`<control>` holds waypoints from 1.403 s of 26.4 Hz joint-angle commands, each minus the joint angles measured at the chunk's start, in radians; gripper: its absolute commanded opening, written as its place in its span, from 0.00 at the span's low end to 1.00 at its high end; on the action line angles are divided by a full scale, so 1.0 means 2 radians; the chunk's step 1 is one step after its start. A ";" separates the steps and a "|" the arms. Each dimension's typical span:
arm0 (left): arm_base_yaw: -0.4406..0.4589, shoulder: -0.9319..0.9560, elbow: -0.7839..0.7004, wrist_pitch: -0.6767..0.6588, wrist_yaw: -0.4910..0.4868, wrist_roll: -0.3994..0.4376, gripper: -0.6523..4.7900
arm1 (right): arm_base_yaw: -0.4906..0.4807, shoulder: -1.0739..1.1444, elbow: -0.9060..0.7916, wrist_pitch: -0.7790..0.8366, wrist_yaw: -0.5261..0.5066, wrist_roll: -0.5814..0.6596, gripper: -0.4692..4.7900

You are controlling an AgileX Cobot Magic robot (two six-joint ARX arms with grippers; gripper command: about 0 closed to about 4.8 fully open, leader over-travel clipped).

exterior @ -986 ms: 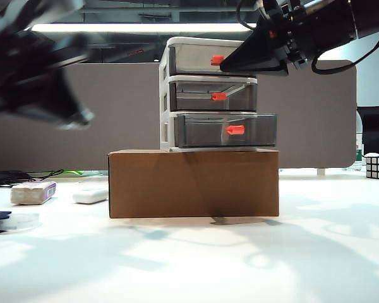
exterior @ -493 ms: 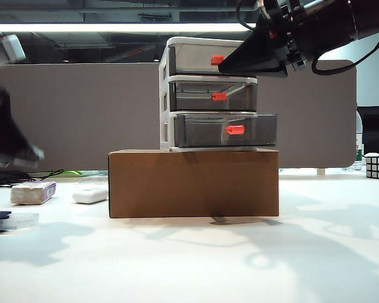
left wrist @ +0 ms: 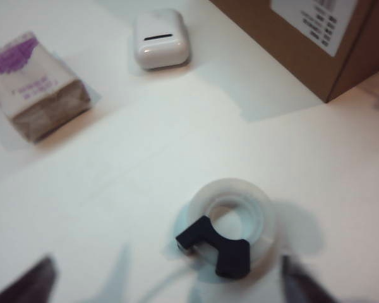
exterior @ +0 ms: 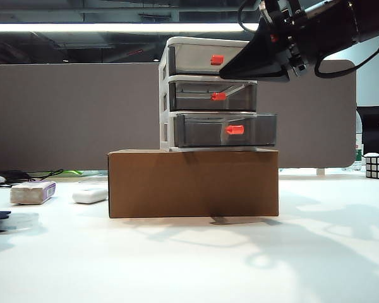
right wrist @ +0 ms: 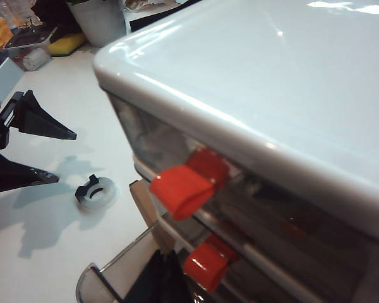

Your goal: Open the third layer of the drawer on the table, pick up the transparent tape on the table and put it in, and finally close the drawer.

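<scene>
With the left gripper (right wrist: 35,148) spread wide just beside the transparent tape (left wrist: 230,224) and the right gripper's (exterior: 240,66) fingers unreadable by the drawer (exterior: 208,95), a fingertip might nudge the ring away.

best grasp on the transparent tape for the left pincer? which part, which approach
Probably from straight above: the transparent tape lies flat on the table. Pinch across the clear ring's outer wall, or one finger through the centre hole, away from the dark cutter clip sticking out at one end. The left pincer already stands open beside it; the right pincer is by the drawer.
</scene>
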 commanded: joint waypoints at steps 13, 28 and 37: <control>0.011 0.175 0.001 0.133 0.082 0.027 1.00 | 0.000 -0.002 0.002 0.002 -0.002 -0.014 0.08; -0.065 0.260 0.020 0.167 0.022 0.007 1.00 | -0.001 -0.002 0.002 -0.005 -0.002 -0.016 0.08; -0.057 0.260 0.020 0.117 0.033 0.006 0.71 | -0.001 -0.002 0.002 -0.006 -0.002 -0.016 0.08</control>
